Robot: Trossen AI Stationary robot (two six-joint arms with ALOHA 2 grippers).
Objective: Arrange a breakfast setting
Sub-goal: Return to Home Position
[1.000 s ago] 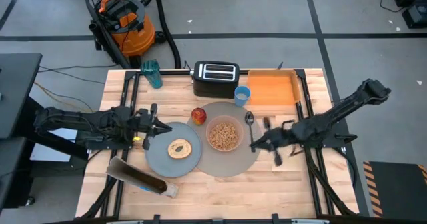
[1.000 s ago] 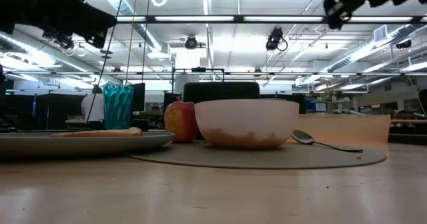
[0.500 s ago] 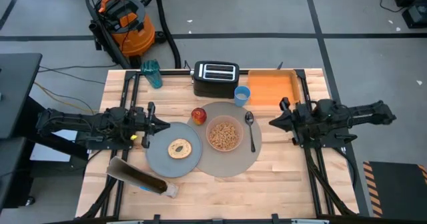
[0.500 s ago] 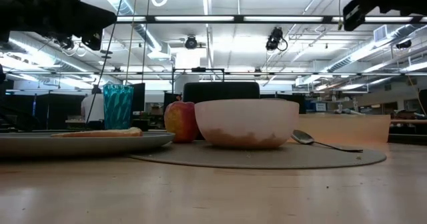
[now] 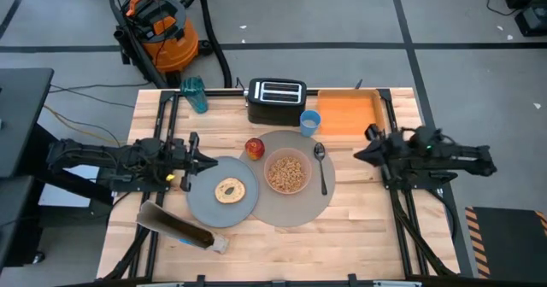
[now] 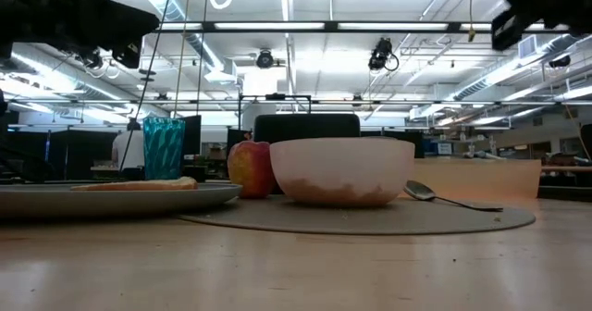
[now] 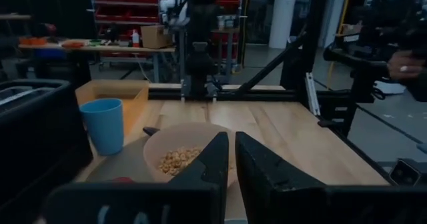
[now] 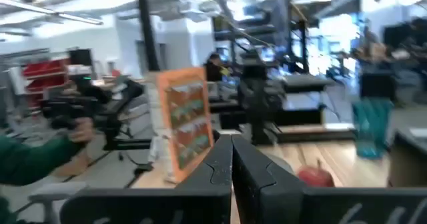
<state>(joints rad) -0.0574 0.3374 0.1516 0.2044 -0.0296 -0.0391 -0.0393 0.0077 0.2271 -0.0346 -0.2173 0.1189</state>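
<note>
From above, we see the bowl (image 5: 287, 172) on the mat (image 5: 299, 210), the spoon (image 5: 321, 169) just right of it, and the left hand (image 5: 205, 159) and right hand (image 5: 361, 154) well clear either side. In the low view, the apple (image 6: 248, 167) flanks the bowl. Wrist views alone show both hands closed, empty.
</note>
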